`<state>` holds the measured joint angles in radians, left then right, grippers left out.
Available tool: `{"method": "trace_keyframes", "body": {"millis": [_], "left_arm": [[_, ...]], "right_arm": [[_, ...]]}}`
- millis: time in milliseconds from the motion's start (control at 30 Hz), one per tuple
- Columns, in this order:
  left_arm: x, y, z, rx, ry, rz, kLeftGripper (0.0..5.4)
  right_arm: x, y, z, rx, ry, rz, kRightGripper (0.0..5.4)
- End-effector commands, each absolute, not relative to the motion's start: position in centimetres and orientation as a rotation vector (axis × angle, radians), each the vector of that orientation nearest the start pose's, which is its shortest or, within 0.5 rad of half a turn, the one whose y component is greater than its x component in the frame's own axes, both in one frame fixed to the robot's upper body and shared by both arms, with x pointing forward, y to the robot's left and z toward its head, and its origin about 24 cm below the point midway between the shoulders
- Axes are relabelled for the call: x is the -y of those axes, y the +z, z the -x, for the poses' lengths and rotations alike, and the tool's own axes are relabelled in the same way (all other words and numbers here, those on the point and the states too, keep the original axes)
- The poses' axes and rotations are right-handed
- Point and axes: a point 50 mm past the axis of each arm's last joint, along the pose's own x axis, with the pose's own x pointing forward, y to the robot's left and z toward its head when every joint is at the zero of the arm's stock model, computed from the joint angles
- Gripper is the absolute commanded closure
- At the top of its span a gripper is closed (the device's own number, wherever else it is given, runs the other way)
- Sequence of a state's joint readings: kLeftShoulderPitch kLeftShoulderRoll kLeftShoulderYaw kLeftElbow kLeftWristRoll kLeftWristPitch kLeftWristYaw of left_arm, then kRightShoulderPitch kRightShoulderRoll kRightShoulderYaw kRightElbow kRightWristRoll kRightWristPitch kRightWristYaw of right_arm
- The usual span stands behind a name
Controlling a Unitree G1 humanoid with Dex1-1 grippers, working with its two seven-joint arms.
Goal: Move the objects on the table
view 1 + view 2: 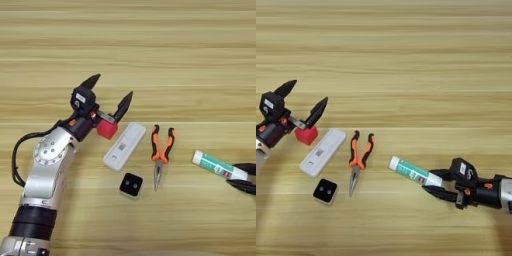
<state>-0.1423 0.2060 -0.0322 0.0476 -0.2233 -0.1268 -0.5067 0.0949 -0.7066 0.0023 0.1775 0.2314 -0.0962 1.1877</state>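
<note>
Wooden table (pixel 150 45) all the way across, light brown with the grain running sideways, so that's your whole backdrop.

Start at your left gripper (pixel 111 93): its two black fingers are spread wide, tips pointing up and away from you. The small red cube (pixel 106 129) sits just below the base of the right-hand finger, touching or nearly touching the gripper body, but it's not between the tips, so you're not holding it. Behind that you've got the silver forearm coming in from the lower left corner.

Your right gripper (pixel 435 183) comes in from the right edge, low on the table. Its fingers are closed around the near end of the white tube with green label (pixel 410 170), one finger on each side of it. The tube lies tilted, with its far end pointing up-left toward the middle.

Working outward from there: the orange-handled pliers (pixel 161 152) lie between the tube and the long white flat plastic device (pixel 124 146), nose pointing toward you, handles slightly apart. The white device lies diagonally, its upper end just beside the cube. The small black two-holed block (pixel 131 185) sits just below the device's lower end, near the pliers' tip.
</note>
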Motion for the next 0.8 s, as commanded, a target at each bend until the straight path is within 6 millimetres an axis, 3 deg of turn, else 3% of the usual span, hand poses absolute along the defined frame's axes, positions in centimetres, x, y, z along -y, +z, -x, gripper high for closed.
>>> {"method": "trace_keyframes", "body": {"millis": [33, 800], "left_arm": [[-14.92, 8.22, -27.31, 0.216, -0.568, -0.046, 0.0], [-14.91, 8.21, -27.55, 0.216, -0.567, -0.049, 0.0]], "right_arm": [[25.73, 2.61, -19.61, -0.459, 1.104, 0.316, 3.7], [25.27, 3.14, -20.22, -0.411, 1.1, 0.306, 1.06]]}}
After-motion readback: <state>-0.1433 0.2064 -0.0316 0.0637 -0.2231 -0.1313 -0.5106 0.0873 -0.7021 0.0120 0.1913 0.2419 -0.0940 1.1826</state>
